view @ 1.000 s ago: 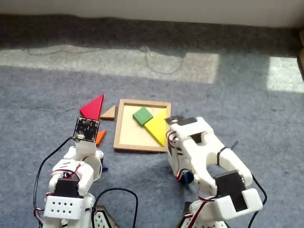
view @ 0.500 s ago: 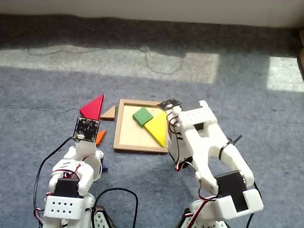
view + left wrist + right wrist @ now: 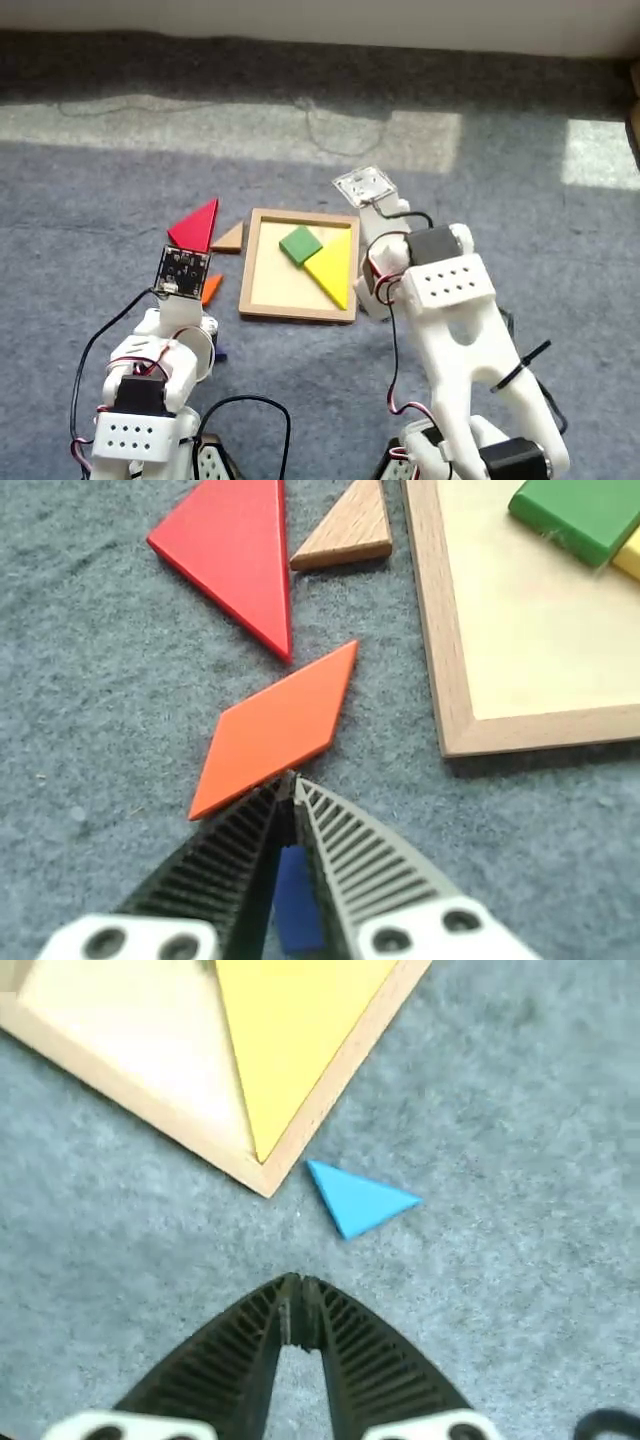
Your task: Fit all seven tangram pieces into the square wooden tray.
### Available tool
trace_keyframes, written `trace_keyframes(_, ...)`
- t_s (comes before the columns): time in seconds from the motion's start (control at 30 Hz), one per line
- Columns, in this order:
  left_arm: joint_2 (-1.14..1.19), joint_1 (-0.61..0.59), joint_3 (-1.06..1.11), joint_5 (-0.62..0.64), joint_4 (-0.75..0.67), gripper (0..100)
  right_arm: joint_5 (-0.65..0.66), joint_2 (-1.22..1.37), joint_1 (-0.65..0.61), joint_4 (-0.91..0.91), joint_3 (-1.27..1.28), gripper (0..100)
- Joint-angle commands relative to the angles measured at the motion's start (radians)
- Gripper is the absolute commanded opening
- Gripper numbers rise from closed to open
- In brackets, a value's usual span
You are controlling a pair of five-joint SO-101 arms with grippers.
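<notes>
Right arm (image 3: 450, 285) has swung forward beside the square wooden tray (image 3: 295, 313).

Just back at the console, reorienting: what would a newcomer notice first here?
The square wooden tray on the grey carpet, holding a green square piece and a large yellow triangle. Left of it lie a big red triangle, a small plain-wood triangle and an orange parallelogram, whose corner sits at the tips of the shut left gripper. A small blue triangle lies just off a tray corner, ahead of the right gripper.
</notes>
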Motion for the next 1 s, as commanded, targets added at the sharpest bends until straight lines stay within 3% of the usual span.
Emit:
trace_keyframes(0.0,-0.008,-0.010,0.028,0.006,0.006,1,-0.100,-0.002,-0.033,-0.079,0.013,1.4)
trace_keyframes(0.27,-0.008,-0.010,0.028,0.006,0.006,1,-0.322,0.282,-0.036,-0.108,-0.064,25.8)
trace_keyframes(0.77,-0.008,-0.010,0.028,0.006,0.006,1,-0.361,0.602,-0.035,-0.185,-0.200,26.4)
trace_keyframes(0.97,-0.008,-0.010,0.028,0.006,0.006,1,-0.273,0.615,-0.033,-0.191,-0.202,25.2)
